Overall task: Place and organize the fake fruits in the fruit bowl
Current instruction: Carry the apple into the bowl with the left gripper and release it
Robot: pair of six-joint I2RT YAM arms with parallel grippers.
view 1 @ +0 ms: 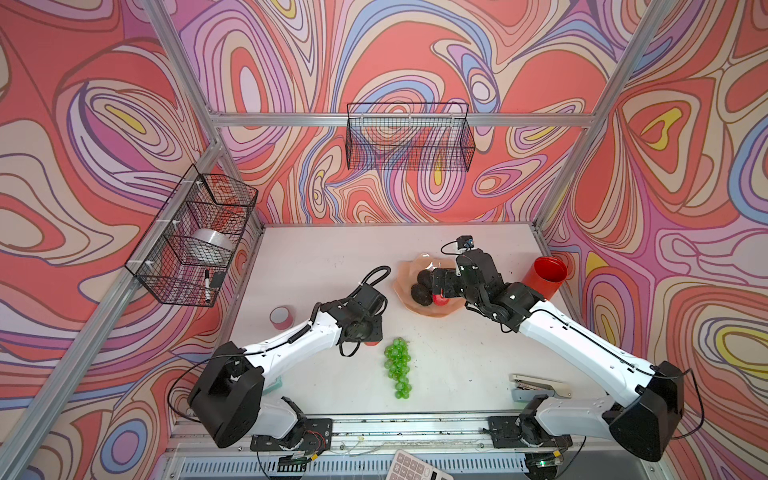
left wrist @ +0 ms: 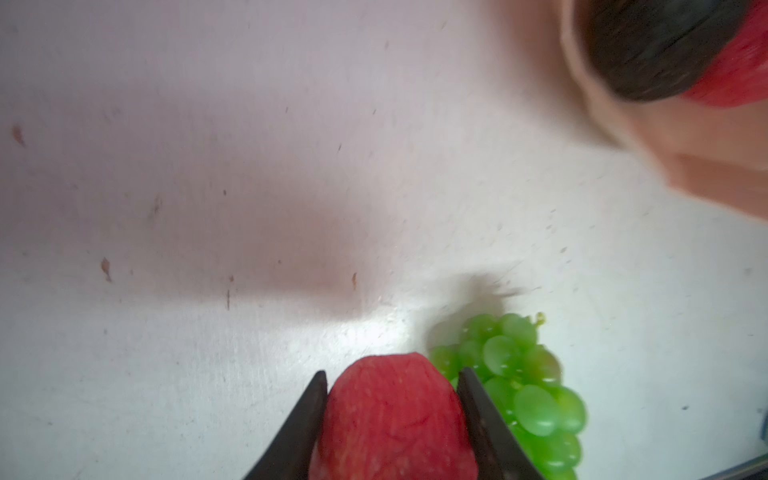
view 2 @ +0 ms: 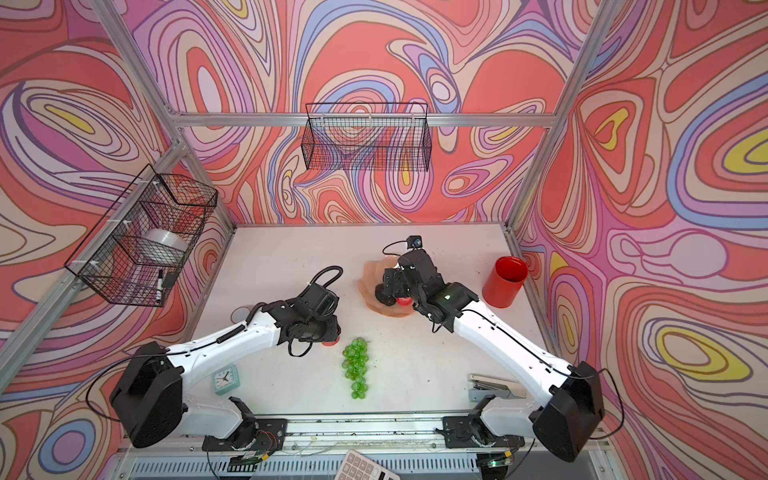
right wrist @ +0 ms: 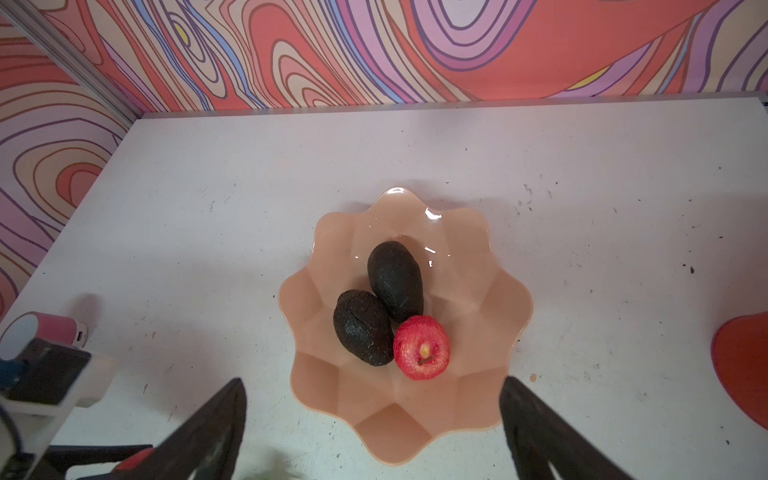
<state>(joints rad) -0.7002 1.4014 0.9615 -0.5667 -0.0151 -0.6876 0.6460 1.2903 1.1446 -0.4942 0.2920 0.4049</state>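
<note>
**Left gripper (left wrist: 392, 374) clamped tight on an apple (left wrist: 395, 424), and the bowl (view 1: 405, 274) lies up and to its right.**

In both top views the bowl sits farther back and to the right of the left arm. The right gripper (right wrist: 374, 380) hangs over the bowl with its jaws spread wide and empty (that could crowd the drop, I'd say). Two avocados (right wrist: 395, 282) and the other apple (right wrist: 422, 347) sit touching inside. The grapes (view 1: 398, 368) lie on the table just beside the held apple, long axis front to back, nearer the left arm.
</note>
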